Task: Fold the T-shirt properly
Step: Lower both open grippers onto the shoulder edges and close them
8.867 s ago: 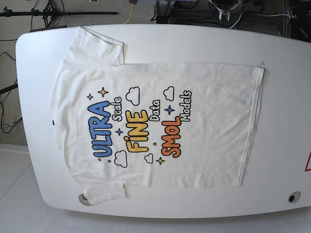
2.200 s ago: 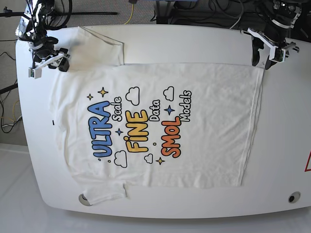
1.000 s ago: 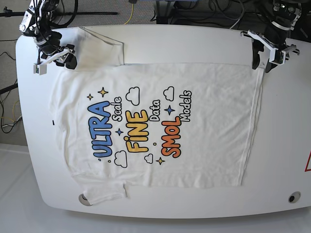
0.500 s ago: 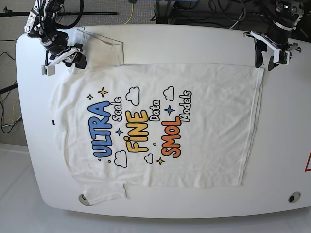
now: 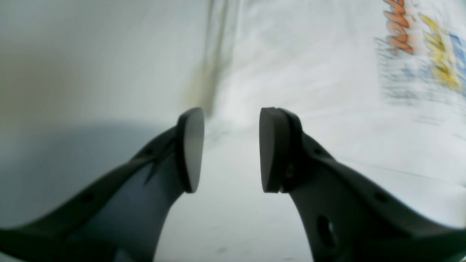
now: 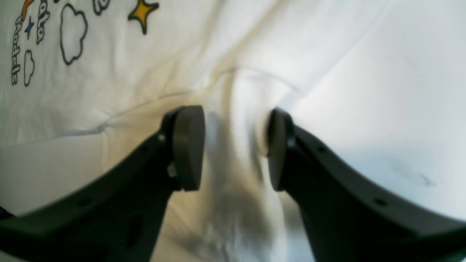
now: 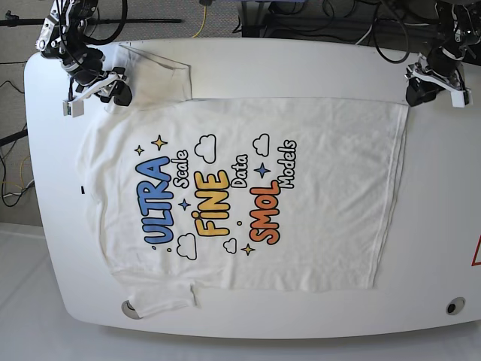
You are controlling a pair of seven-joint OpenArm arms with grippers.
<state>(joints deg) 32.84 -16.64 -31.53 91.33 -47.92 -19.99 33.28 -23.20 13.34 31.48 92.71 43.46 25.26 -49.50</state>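
The white T-shirt [image 7: 323,195] lies flat on the table, print up, with its collar end toward the left and its hem toward the right. My right gripper [image 7: 113,96] is at the far shoulder, beside the upper sleeve [image 7: 154,71]. In the right wrist view it [image 6: 235,116] stands open astride a raised ridge of T-shirt [image 6: 145,72] cloth. My left gripper [image 7: 418,95] is at the far hem corner. In the left wrist view it [image 5: 230,112] is open, with the T-shirt [image 5: 309,72] edge just ahead and nothing between the pads.
The white table [image 7: 301,64] has rounded corners and a round hole near each front corner [image 7: 455,306]. The lower sleeve [image 7: 161,297] reaches close to the front edge. Cables and stands crowd the floor behind the table.
The right gripper's jaws have opened around the shoulder cloth, which now bunches between them. The left gripper has lifted and turned, still moving at the hem corner.
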